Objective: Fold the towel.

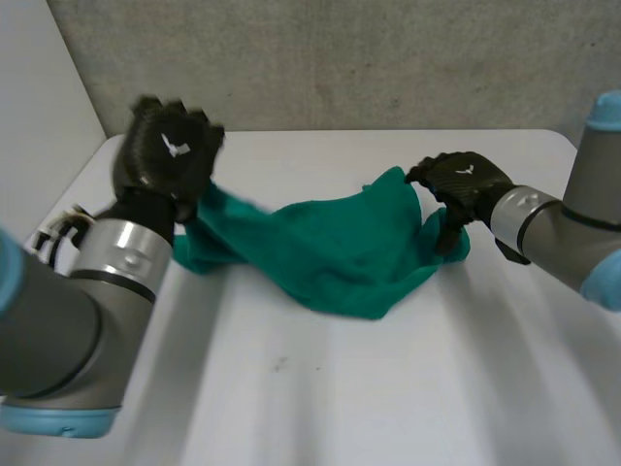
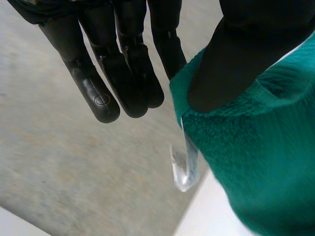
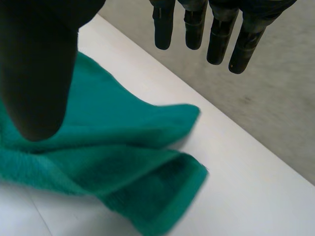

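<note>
A green towel (image 1: 340, 252) lies bunched across the middle of the white table (image 1: 340, 398). My left hand (image 1: 165, 155) is raised above the table's left side and pinches the towel's left corner, so the cloth slopes up to it. In the left wrist view the thumb (image 2: 231, 59) presses the towel (image 2: 256, 162) against the straight fingers (image 2: 101, 98), and a small clear label (image 2: 184, 167) hangs from the corner. My right hand (image 1: 466, 184) hovers over the towel's right end. Its fingers (image 3: 197, 29) are straight and apart from the thumb (image 3: 39, 73), with the towel (image 3: 113, 152) lying below them.
A grey wall (image 1: 340, 58) stands behind the table's far edge. Bare white tabletop lies in front of the towel and to its right (image 3: 246, 187). The left forearm reaches in from the near left, the right one from the right side.
</note>
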`<control>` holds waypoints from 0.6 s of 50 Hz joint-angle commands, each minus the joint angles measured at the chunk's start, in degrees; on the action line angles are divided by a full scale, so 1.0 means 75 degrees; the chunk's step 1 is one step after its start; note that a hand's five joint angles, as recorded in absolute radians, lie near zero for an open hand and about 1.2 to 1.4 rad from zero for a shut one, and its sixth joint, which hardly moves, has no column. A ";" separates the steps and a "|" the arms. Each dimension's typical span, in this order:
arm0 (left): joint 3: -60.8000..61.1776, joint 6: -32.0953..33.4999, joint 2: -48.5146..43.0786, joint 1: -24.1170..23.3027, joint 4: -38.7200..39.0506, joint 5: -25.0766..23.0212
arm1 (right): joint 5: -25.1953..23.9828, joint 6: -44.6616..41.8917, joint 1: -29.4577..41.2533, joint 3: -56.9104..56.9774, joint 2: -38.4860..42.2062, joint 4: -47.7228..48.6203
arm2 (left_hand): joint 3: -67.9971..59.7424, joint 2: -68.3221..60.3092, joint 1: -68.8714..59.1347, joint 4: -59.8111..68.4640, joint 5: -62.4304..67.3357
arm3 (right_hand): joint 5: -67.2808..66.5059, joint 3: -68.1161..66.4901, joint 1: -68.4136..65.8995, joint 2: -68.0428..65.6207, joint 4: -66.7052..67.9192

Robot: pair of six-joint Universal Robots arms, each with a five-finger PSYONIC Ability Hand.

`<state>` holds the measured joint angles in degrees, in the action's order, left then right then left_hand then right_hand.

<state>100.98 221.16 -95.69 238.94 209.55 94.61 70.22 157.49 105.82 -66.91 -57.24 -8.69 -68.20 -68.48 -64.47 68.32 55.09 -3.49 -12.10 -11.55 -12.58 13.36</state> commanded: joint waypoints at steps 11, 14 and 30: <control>0.0047 -0.1339 0.1603 0.0111 -0.0026 -0.0017 | -0.1101 -0.0138 0.0023 0.2546 0.2077 -0.1794 | -0.1573 -0.1536 -0.2070 0.1557 0.1988 | -0.1224 -0.1410 -0.1484 -0.1346 0.1242; 0.0141 -0.1351 0.1603 0.0216 -0.0026 -0.0017 | -0.0867 -0.0326 0.0023 0.2522 0.2112 -0.1806 | -0.1573 -0.1536 -0.2070 0.1557 0.1988 | -0.1743 -0.1929 -0.2003 -0.1865 0.1761; 0.0282 -0.1585 0.1614 0.0380 -0.0038 -0.0017 | -0.0012 -0.0854 0.0046 0.2370 0.2697 -0.1163 | -0.1573 -0.1536 -0.2070 0.1557 0.1988 | -0.3507 -0.3693 -0.3767 -0.3629 0.3525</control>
<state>103.05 210.43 -83.52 241.80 209.35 94.41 69.57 150.80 105.59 -49.01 -40.11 -21.55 -68.26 -68.55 -64.47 68.41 55.09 -12.37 -23.03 -19.84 -22.61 22.97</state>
